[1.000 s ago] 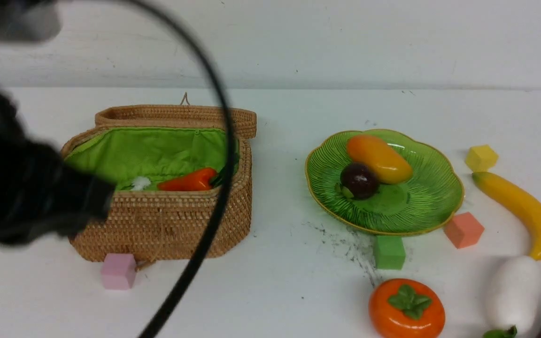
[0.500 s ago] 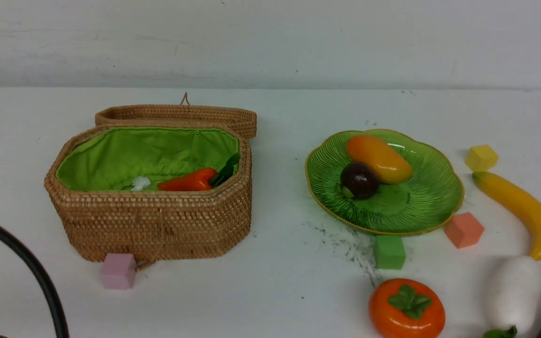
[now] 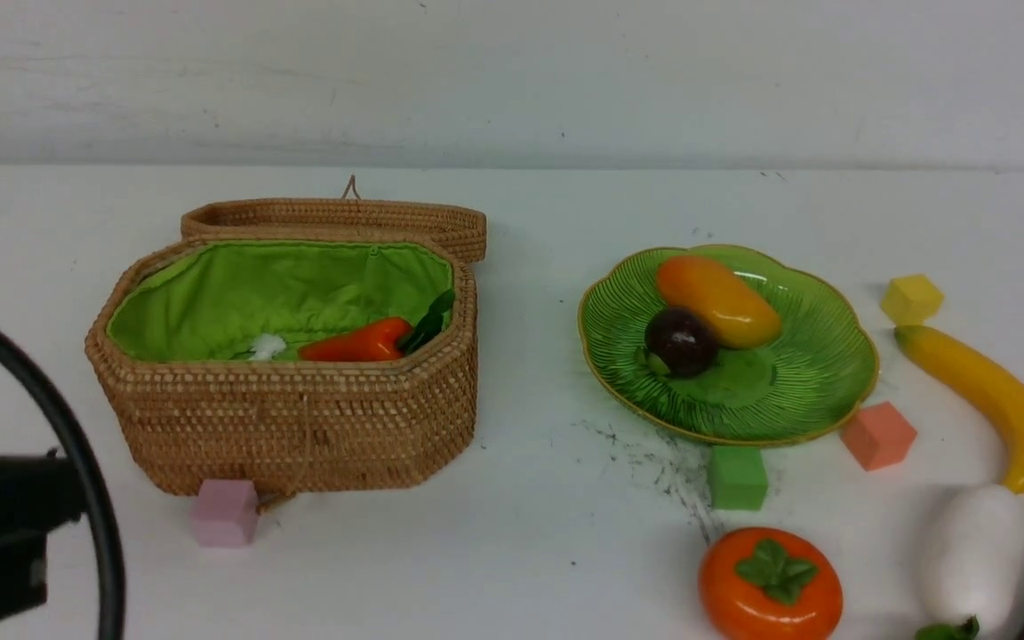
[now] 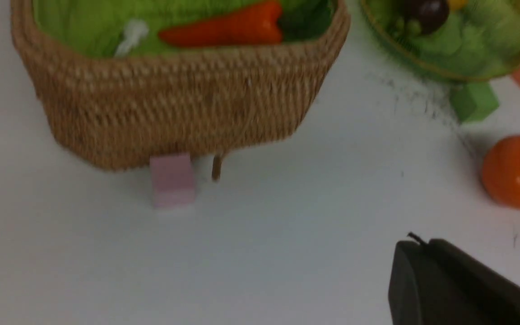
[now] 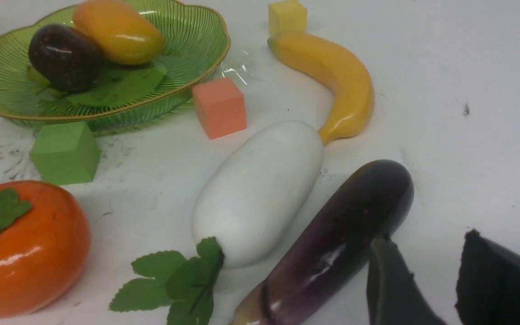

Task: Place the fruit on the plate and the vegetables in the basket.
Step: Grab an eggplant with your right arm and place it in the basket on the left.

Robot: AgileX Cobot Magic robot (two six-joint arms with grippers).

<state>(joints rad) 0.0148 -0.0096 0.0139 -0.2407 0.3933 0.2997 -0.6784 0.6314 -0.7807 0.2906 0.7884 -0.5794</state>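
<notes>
White tabletop (image 3: pixel 521 551), green cube (image 3: pixel 736 477) beside plate (image 3: pixel 819 391), eggplant (image 5: pixel 345 234) perhaps touching radish (image 5: pixel 260 189)

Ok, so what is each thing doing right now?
basket, lid open
carrot, lying inside the basket
plate, holding mango and mangosteen
banana, on the table
persimmon, on the table
white radish, on the table
eggplant, on the table
left end effector, shut, empty
right end effector, open, empty
</notes>
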